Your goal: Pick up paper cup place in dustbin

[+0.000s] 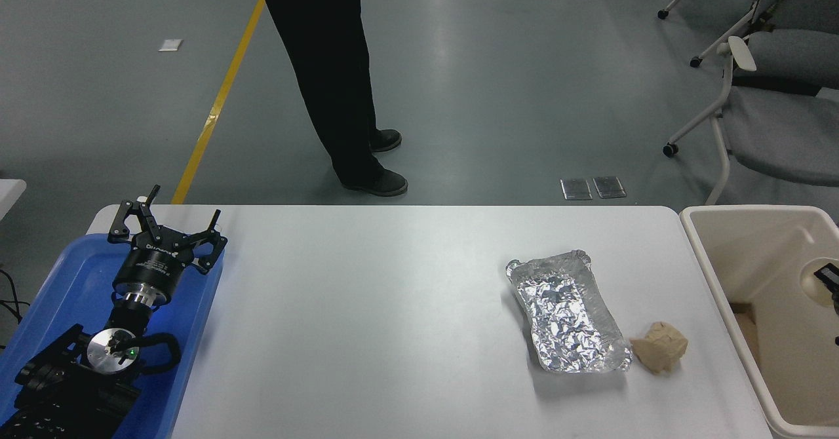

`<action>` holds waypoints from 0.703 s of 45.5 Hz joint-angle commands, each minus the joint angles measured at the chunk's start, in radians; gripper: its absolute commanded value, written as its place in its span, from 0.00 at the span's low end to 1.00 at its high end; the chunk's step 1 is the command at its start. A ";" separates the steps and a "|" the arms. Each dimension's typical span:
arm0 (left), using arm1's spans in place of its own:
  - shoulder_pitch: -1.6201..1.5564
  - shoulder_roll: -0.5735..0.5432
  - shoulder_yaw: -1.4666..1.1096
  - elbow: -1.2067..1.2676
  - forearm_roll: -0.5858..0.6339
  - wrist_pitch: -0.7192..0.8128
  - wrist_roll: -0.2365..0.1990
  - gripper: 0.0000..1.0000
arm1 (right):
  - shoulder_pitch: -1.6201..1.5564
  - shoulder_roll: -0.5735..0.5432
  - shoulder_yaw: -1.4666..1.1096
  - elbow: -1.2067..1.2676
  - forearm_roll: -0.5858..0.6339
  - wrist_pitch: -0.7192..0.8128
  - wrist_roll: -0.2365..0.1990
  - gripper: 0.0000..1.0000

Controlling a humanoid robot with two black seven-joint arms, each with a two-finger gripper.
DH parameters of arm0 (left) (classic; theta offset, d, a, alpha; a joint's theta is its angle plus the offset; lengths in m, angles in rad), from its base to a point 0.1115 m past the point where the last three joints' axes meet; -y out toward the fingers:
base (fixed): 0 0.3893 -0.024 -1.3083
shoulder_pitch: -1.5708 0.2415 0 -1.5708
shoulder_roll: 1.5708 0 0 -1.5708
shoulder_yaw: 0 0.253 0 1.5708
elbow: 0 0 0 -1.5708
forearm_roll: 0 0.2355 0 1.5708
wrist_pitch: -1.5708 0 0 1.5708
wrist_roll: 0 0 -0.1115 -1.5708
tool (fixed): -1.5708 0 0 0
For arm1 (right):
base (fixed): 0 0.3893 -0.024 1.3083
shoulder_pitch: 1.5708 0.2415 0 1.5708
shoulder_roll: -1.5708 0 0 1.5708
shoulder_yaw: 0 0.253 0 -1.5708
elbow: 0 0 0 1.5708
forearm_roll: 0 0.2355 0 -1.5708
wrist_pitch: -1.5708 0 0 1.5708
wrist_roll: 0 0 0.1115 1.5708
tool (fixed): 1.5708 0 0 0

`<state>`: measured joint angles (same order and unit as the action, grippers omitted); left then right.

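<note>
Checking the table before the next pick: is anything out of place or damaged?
The foil tray is crumpled and lies at a slant, with a crushed brown paper wad beside its near right corner. The paper cup is over the dustbin at the right edge.

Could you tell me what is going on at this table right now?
The right gripper is only just in view at the right edge, letting go of the paper cup over the open dustbin. The left gripper is parked, open, above the blue tray. A foil tray and a crumpled brown paper wad lie on the table. A person stands at the far side.
</note>
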<state>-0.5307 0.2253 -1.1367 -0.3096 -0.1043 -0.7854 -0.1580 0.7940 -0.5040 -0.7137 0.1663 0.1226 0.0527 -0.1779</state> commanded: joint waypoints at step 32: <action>-0.002 0.000 0.003 0.000 0.000 0.000 0.000 0.99 | 0.809 -0.151 -0.510 0.936 0.006 0.022 0.000 1.00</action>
<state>-0.5316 0.2250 -1.1354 -0.3100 -0.1044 -0.7854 -0.1580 1.2124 -0.6570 -0.9469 0.6943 0.1274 0.0656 -0.1780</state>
